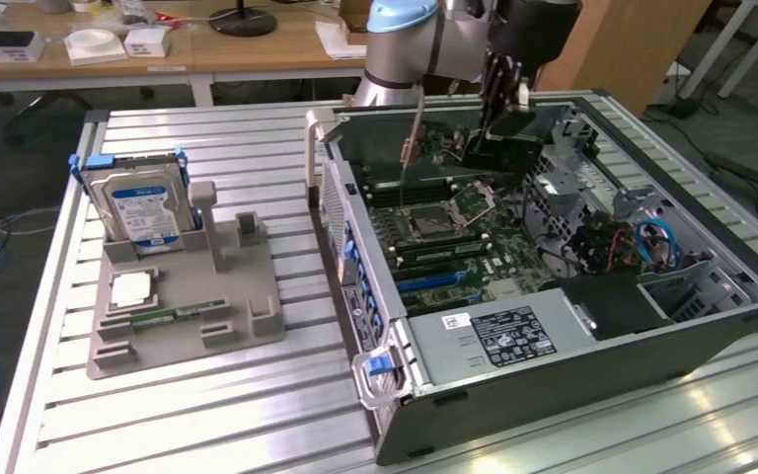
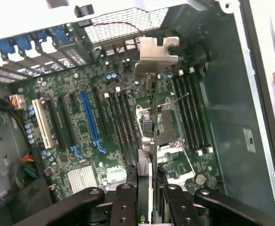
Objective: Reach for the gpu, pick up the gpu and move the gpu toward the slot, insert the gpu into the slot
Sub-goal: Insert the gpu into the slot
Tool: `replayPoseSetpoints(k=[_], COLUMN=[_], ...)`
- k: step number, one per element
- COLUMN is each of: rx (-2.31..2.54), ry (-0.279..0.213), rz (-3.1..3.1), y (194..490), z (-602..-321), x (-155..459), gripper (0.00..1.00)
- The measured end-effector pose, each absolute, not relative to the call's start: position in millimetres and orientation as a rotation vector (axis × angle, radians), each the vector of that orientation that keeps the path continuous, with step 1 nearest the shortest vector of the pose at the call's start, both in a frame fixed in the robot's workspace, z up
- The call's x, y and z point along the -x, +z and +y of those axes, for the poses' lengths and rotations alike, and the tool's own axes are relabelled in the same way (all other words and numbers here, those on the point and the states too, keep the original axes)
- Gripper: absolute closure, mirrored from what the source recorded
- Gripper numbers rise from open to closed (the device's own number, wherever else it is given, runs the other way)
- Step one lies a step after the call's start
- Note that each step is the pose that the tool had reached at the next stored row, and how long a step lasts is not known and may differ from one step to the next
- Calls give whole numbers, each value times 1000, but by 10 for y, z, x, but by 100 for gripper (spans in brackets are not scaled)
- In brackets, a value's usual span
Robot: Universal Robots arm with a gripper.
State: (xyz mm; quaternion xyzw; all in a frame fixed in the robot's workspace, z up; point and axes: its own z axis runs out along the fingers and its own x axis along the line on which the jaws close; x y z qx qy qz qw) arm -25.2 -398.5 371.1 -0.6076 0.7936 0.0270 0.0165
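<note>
Wrist view: black fingers (image 2: 126, 200) clamp the gpu (image 2: 150, 141) edge-on, its metal bracket (image 2: 159, 51) at the far end. The card is held above the green motherboard (image 2: 57, 155), overlapping the processor socket (image 2: 170, 134). The blue slot (image 2: 90, 117) lies to one side of that socket, apart from the card.

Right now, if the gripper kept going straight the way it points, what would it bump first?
Probably the motherboard near the processor socket, touched first by the gpu the gripper holds; depth is unclear.
</note>
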Motion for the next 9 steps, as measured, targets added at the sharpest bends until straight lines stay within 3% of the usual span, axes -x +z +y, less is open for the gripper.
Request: replayPoseSetpoints(k=[9], rx=[1988], ry=[66], rz=[2371], y=[3672], z=[-4012], x=[252], gripper=[74])
